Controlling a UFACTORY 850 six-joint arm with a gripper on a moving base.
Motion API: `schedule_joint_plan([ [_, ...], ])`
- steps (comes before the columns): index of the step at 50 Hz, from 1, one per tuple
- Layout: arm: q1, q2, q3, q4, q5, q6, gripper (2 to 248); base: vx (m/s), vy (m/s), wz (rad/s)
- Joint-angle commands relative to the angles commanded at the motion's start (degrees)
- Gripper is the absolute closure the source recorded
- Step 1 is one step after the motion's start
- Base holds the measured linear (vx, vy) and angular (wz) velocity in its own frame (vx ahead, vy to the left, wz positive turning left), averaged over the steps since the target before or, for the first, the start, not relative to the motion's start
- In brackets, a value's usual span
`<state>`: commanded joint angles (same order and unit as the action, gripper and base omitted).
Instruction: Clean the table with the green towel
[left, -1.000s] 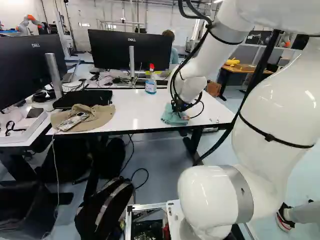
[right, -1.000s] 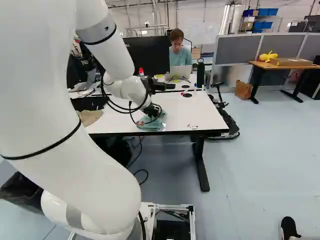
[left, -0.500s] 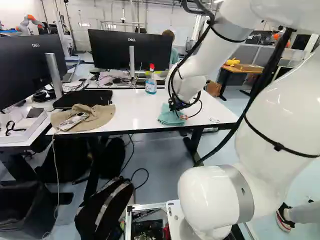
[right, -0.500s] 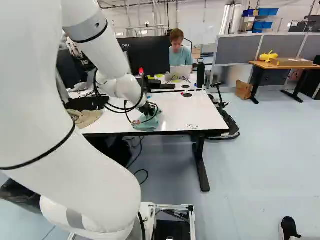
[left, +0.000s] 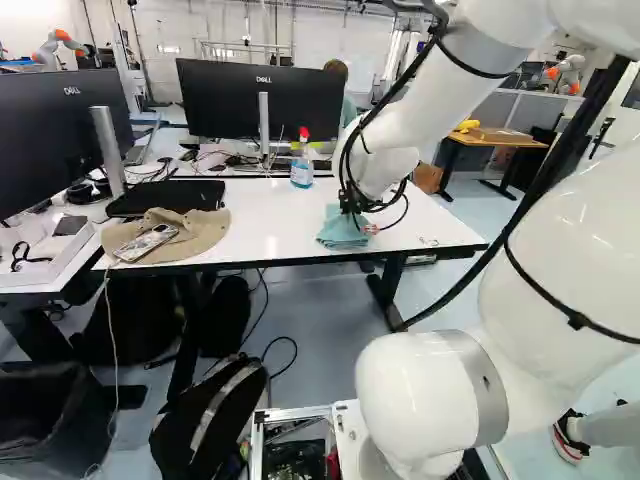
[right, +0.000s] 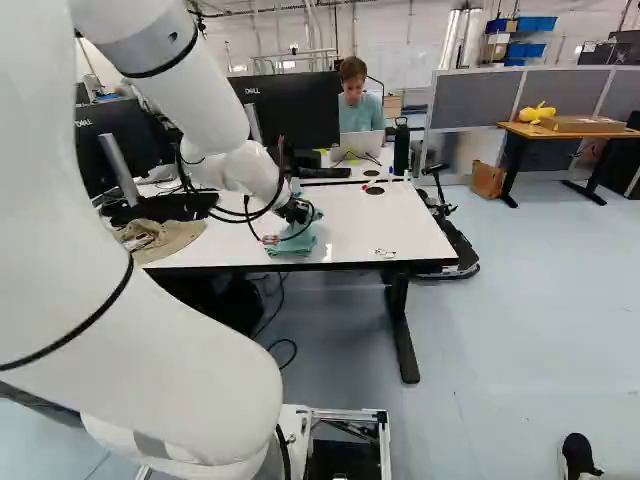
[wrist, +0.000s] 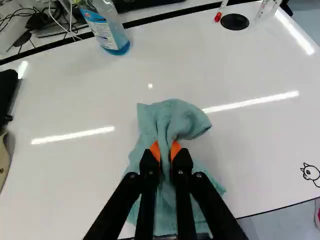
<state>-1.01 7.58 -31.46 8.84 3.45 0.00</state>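
Observation:
In the left base view my gripper (left: 352, 206) points down at the white table (left: 270, 215), over the green towel (left: 342, 230). The wrist view shows the gripper (wrist: 165, 152) shut on a bunched fold of the towel (wrist: 175, 117), an orange pad pressing it from each side. Towel cloth spreads on the tabletop ahead of, under and beside the fingers. The right base view has the same towel (right: 291, 243) near the table's front edge, partly hidden by the wrist and its cables.
A blue spray bottle (left: 302, 165) stands at the table's back edge. A tan cap (left: 190, 235) with a phone on it and a black case (left: 165, 198) lie left of the towel. Beyond are monitors (left: 262, 100). A small drawing (wrist: 311, 173) marks the tabletop right of the towel.
The upper arm has swung somewhat, and the gripper with the towel has shifted a little to the left over the tabletop. The base has not moved.

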Motion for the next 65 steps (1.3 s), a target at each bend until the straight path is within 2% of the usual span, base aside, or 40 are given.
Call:
schedule_joint_plan([
  [30, -0.1, 7.4, 6.7, 0.0, 0.0, 0.0, 208, 0.000, 0.000, 0.000],
  [65, -0.1, 7.5, 6.7, 0.0, 0.0, 0.0, 208, 0.000, 0.000, 0.000],
])
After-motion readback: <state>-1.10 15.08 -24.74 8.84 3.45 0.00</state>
